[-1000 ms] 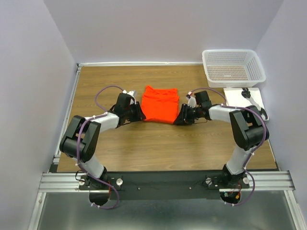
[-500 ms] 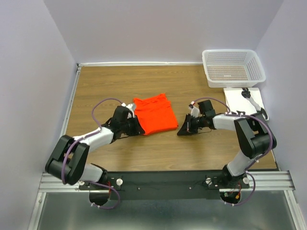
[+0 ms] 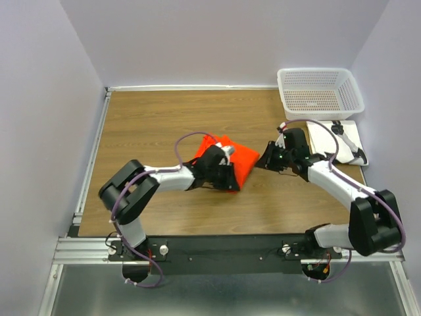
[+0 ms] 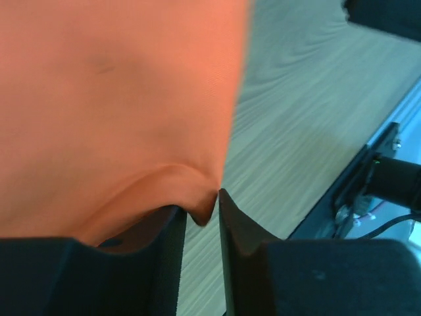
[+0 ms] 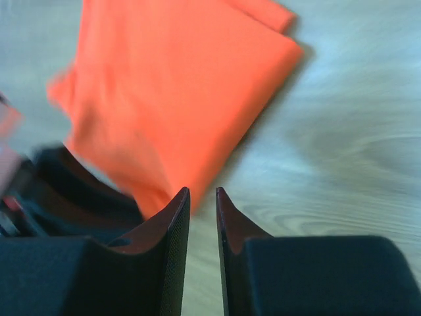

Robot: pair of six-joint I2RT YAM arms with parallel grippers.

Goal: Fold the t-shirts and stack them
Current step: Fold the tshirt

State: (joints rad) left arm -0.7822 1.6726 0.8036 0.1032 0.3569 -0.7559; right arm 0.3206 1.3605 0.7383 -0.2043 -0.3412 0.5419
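Observation:
The orange-red t-shirt [image 3: 245, 157] lies bunched and folded on the wooden table, mid-table. My left gripper [image 3: 230, 182] is at its near edge, shut on a fold of the cloth. In the left wrist view the t-shirt [image 4: 112, 99] fills the upper left and its hem dips between the jaws of the left gripper [image 4: 202, 212]. My right gripper [image 3: 266, 160] is just right of the shirt, apart from it, jaws nearly together with nothing between them. In the right wrist view the t-shirt [image 5: 177, 85] lies ahead of the right gripper [image 5: 202, 192].
A white mesh basket [image 3: 320, 71] stands at the back right corner. A folded white t-shirt [image 3: 325, 135] lies in front of it with a black and grey print on it. Walls close the table at back and sides.
My left gripper has swung right, pulling the shirt right and bunching it. My right gripper has come off the shirt's right edge and drawn back right.

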